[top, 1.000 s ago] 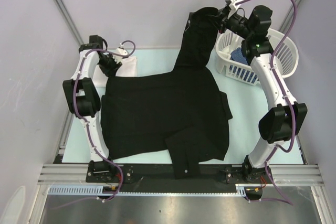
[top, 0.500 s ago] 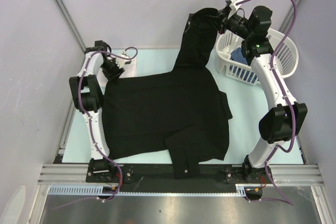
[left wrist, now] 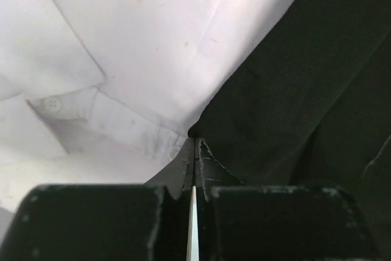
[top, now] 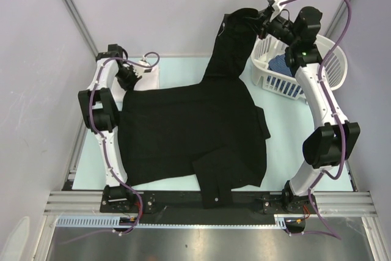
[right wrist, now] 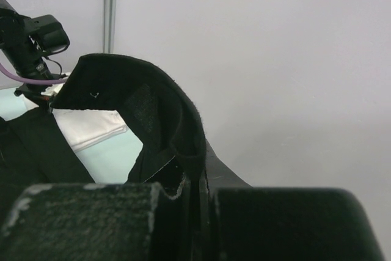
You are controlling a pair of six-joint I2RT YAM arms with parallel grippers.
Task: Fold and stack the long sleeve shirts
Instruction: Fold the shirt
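The black shirt (top: 195,126) lies spread flat across the table, a flap hanging over the near edge. One sleeve (top: 229,47) is pulled up and away at the back, my right gripper (top: 255,21) shut on its cuff (right wrist: 153,102). The white shirt (top: 149,76) lies folded at the far left, partly under the black one. My left gripper (top: 133,80) is down at the black shirt's far left corner. In the left wrist view its jaws (left wrist: 194,142) are shut, pinching the black cloth's edge (left wrist: 293,90) where it meets the white shirt (left wrist: 153,41).
A white slatted basket (top: 330,59) with something blue (top: 281,65) inside stands at the far right, under the right arm. The table's metal rail (top: 208,203) runs along the near edge. Grey walls close in behind and at both sides.
My left gripper came down at the black shirt's far left corner and shut on its edge. The right gripper kept holding the sleeve at the same height.
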